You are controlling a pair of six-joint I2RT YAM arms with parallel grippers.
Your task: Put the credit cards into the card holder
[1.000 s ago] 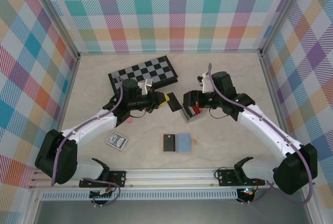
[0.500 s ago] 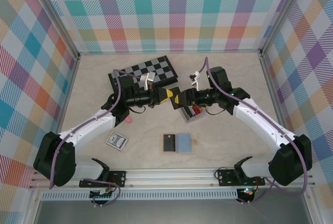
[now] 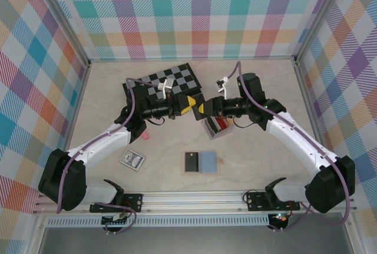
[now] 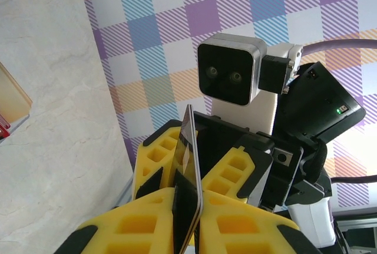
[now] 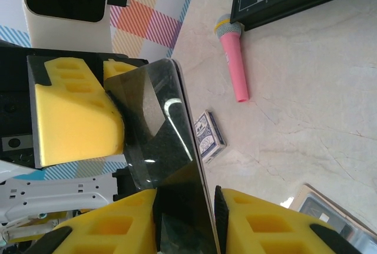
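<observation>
Left gripper point(image 3: 189, 105) is pinching one end of a black credit card point(image 5: 158, 139) in mid-air, jaws narrow. Right gripper point(image 3: 204, 111) is around the card's other end, jaws still part open. Card holder point(image 3: 210, 130) is sitting on the table point(image 3: 265, 160) just below it, a red card point(image 3: 221, 125) inside.

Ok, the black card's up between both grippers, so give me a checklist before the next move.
1. Right gripper clamped on the black card: not yet, the card sits between its part-open fingers.
2. Left gripper let go of the card: cannot tell, its fingers lie close along both faces.
3. Card holder within reach: ok, it stands on the table just beneath the right gripper.
4. Free slot in the card holder: cannot tell; a red card already sits in it.
</observation>
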